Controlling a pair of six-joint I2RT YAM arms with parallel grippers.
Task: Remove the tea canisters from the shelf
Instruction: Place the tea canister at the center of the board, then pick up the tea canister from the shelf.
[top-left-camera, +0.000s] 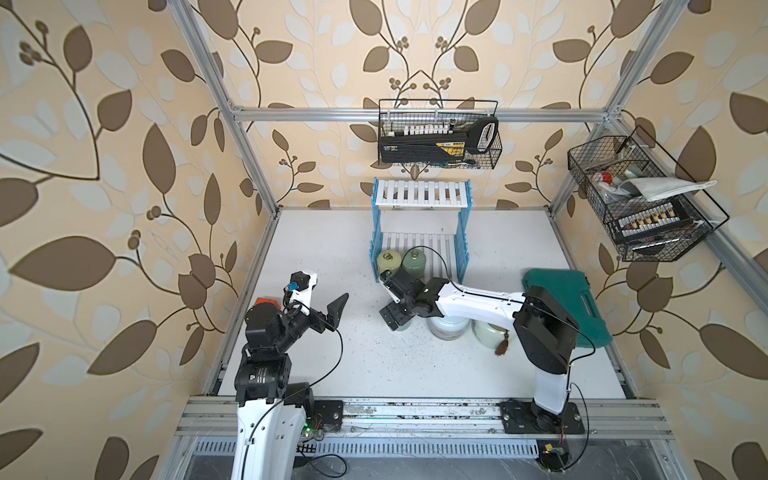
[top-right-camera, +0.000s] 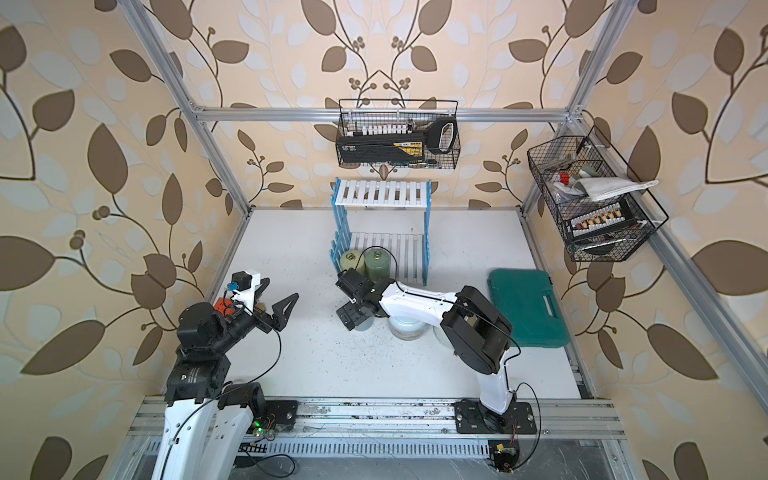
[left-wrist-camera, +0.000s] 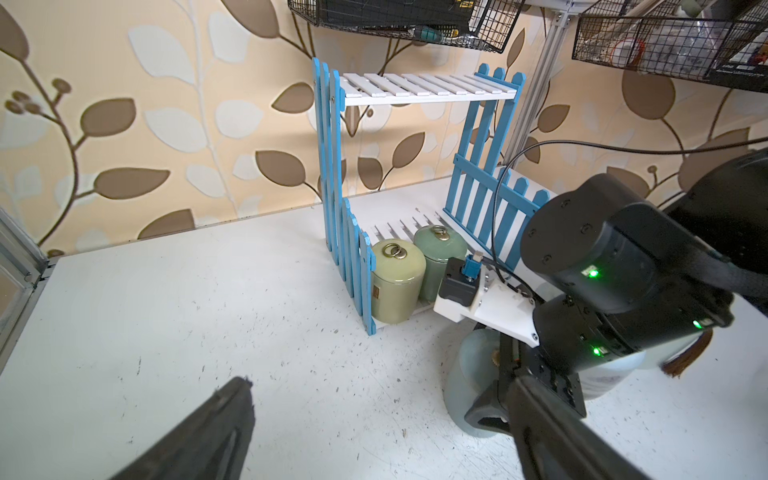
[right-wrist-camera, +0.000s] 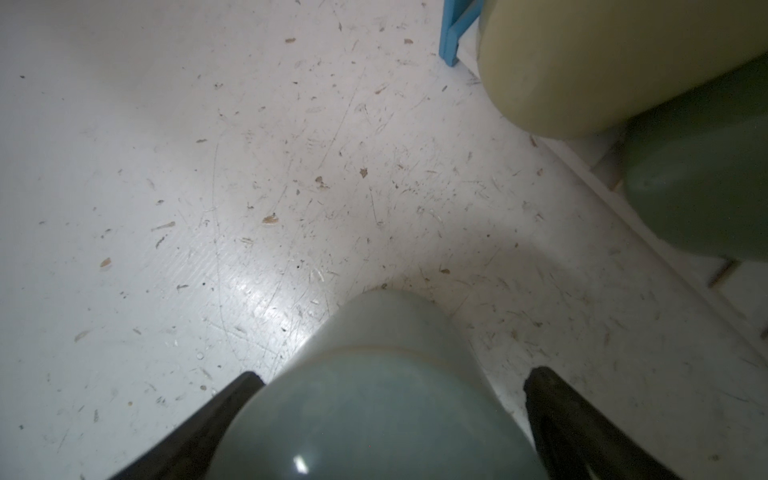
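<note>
The right gripper (right-wrist-camera: 395, 374) has its jaws spread to either side of the grey-blue canister (right-wrist-camera: 374, 415). In the right wrist view, bare table shows between one black finger and the glazed wall; the other finger lies close against it, and contact cannot be told. This small smooth cylinder stands upright on the white table (top-left-camera: 332, 249), just in front of the shelf (top-left-camera: 422, 193).

The left gripper (top-left-camera: 332, 316) hangs wide open and empty over the table, well apart from the canisters.

On the shelf's lower slatted board, against its blue picket side, the yellow-green canister (left-wrist-camera: 397, 286) and the green canister (left-wrist-camera: 438, 253) stand touching. Each is a glossy cylinder with brass rings on its lid. The upper white board carries nothing.

Beneath the right arm, on the table, sit the round pale-blue jar (top-left-camera: 449, 328) and the cream jar (top-left-camera: 490, 332) with its brown tassel (top-left-camera: 503, 347). A teal plastic case (top-left-camera: 573, 299) lies beside them.

Only the right wrist view shows the gap at the finger. The left wrist view alone gives the shelf's picket shapes from the side. Both top views show all five canisters, though the arm hides most of the three on the table.
</note>
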